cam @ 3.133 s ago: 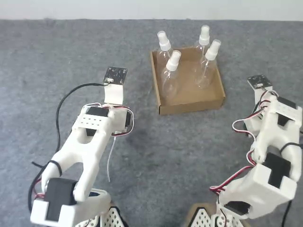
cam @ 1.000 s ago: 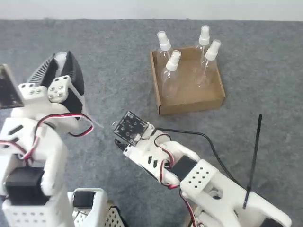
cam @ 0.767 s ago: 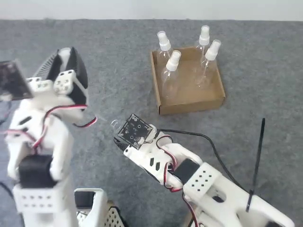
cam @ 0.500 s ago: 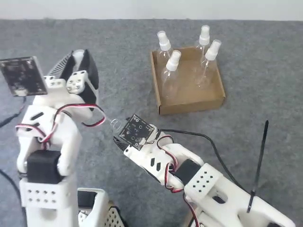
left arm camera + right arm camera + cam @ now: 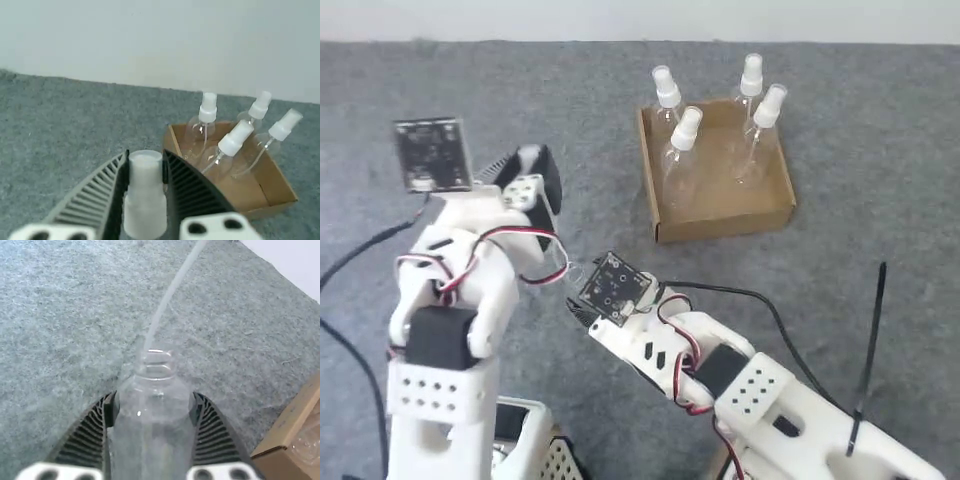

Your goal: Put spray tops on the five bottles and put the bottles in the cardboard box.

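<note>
Spray top (image 5: pixel 144 197): white, upright, clamped between the left gripper (image 5: pixel 145 156) fingers, raised off the grey carpet (image 5: pixel 470 90). In the high view the top (image 5: pixel 528 156) sits at the table's 10 o'clock.

Dip tube (image 5: pixel 170 295): thin, clear, slanting down from the top toward 5 o'clock and reaching the open mouth of the clear bottle (image 5: pixel 150 410). Cannot tell whether the tube's tip is inside the neck.

Clear bottle: uncapped, gripped around its shoulders by the right gripper (image 5: pixel 152 400), one finger pressed on each side. The neck points toward the left gripper. In the high view its mouth (image 5: pixel 569 270) lies near table centre, at about 5 o'clock of the spray top.

Cardboard box (image 5: pixel 720 226): shallow, open, at roughly 1 o'clock of the held bottle and well apart from it. Four capped bottles stand inside, each with a white top: two at the far wall (image 5: pixel 667 92) (image 5: pixel 750 78), two nearer the middle (image 5: pixel 682 150) (image 5: pixel 760 128), the nearer pair tilted.

Both arms reach in from the 6 o'clock edge.
</note>
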Available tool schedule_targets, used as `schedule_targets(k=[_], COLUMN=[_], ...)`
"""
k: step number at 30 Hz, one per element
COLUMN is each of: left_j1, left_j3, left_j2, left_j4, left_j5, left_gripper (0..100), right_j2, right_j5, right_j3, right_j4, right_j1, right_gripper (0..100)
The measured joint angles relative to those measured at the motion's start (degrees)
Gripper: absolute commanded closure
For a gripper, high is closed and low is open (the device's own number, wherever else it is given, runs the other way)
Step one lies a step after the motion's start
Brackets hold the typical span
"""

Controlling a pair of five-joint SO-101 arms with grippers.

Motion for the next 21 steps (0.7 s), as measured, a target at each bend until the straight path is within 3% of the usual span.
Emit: schedule_targets(k=[11,17,21], left_j1=[6.9,7.6,7.7], left_j3=[7.4,7.8,7.7], left_j2=[-6.9,-7.3,-8.0], left_j4=[0.4,0.4,0.3], left_j5=[-0.5,-1.5,-1.4], left_gripper=[99,99,99], right_j2=[-10.1,-10.9,-10.7], right_j5=[-0.6,-7.2,-11.6], right_j3=[3.8,9.0,9.2], right_j4=[-1.8,-14.2,-16.8], right_j1=[0.3,2.5,3.5], right_gripper=[99.3,99.3,99.3])
